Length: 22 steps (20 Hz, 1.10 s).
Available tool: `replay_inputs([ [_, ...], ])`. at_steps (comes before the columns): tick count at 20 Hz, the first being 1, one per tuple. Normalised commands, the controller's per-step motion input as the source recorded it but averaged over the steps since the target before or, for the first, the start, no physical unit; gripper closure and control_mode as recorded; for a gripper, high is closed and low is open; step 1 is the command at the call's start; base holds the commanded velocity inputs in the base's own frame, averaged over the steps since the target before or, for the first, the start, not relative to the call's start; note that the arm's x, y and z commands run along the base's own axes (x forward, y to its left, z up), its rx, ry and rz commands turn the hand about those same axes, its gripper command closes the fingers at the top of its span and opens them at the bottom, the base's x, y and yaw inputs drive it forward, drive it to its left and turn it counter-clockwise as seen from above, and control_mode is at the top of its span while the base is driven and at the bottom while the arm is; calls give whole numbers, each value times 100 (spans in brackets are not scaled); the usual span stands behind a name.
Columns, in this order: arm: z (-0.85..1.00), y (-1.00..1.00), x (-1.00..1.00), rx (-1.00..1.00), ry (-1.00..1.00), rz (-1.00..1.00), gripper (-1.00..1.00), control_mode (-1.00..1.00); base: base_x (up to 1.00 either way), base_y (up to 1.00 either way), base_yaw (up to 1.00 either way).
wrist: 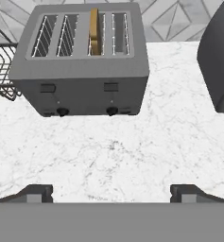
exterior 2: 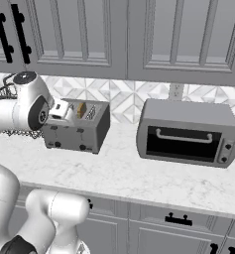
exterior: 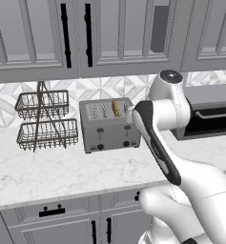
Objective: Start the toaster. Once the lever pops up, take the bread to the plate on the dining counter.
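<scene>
The gripper [wrist: 111, 194] stands wide open and holds nothing, its two dark fingertips [wrist: 35, 193] spread far apart above the marble worktop [wrist: 132, 151], in front of the toaster [wrist: 80, 59] and apart from it. The toaster is the landmark: a grey box sitting on the worktop against the tiled wall, with two small levers and two black knobs on the face turned toward the hand. The bread [wrist: 94, 30] stands upright in the third slot from the toaster's left, its golden top edge sticking up above the slot. To the toaster's left is a two-tier wire basket rack [exterior: 45, 119]; to its right, well apart, is a toaster oven [exterior 2: 187, 132]. The levers sit high on the toaster's face, so it cannot be told whether toasting has run. In any case the bread is not yet lifted out, and carrying it to the plate is all still to do.
</scene>
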Motion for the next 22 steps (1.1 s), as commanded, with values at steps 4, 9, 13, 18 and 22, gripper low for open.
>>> replay_inputs([
  [4, -59, -1, 27, 1, 1, 0, -100, -100, 0, 0, 0],
  [9, -47, 0, 62, 1, 0, 0, -100, -100, 0, 0, 0],
  [13, -50, 0, 82, 2, 0, 0, -100, -100, 0, 0, 0],
  [18, -17, 0, 82, 1, -2, 0, -100, -100, 0, 0, 0],
  [22, -9, 0, 54, 0, -1, 0, -100, -100, 0, 0, 0],
])
